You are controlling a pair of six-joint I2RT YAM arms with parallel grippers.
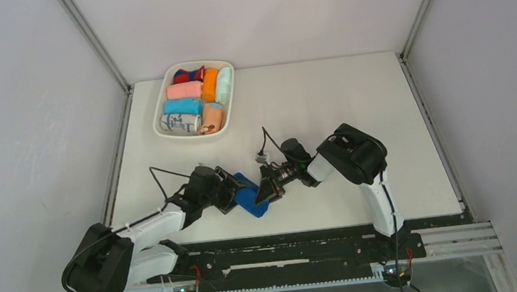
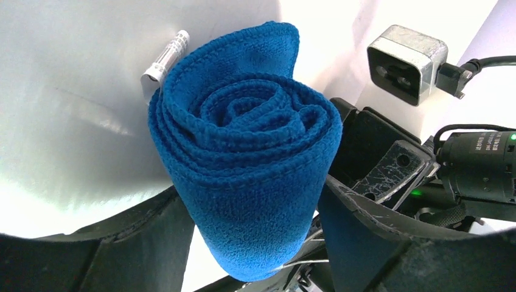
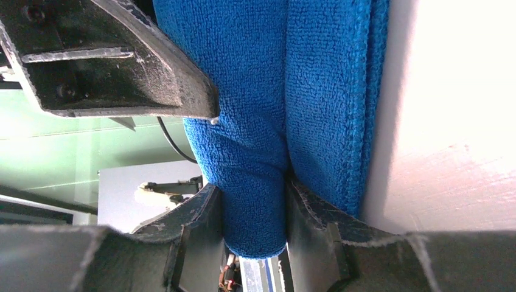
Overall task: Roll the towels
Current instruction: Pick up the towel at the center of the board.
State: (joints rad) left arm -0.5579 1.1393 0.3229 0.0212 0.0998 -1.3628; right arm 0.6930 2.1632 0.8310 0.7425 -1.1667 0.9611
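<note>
The royal-blue terry towel (image 1: 252,202) is wound into a roll between both grippers near the table's front middle. In the left wrist view the roll (image 2: 255,182) stands end-on, its spiral showing, with a loose flap at the top. My left gripper (image 1: 241,193) is closing on the roll, one finger on each side (image 2: 249,243). My right gripper (image 1: 267,190) is part open, with an outer fold of the towel (image 3: 268,91) between its fingers (image 3: 254,207). The peach-orange towel (image 1: 212,117) lies rolled in the tray's near right corner.
A white tray (image 1: 159,112) at the back left holds several rolls: pink, light blue, orange, mint, a white printed one and a dark one. The right wrist's camera block (image 2: 406,61) and cable hang close to the left gripper. The towel's curled white label sticks out behind the roll.
</note>
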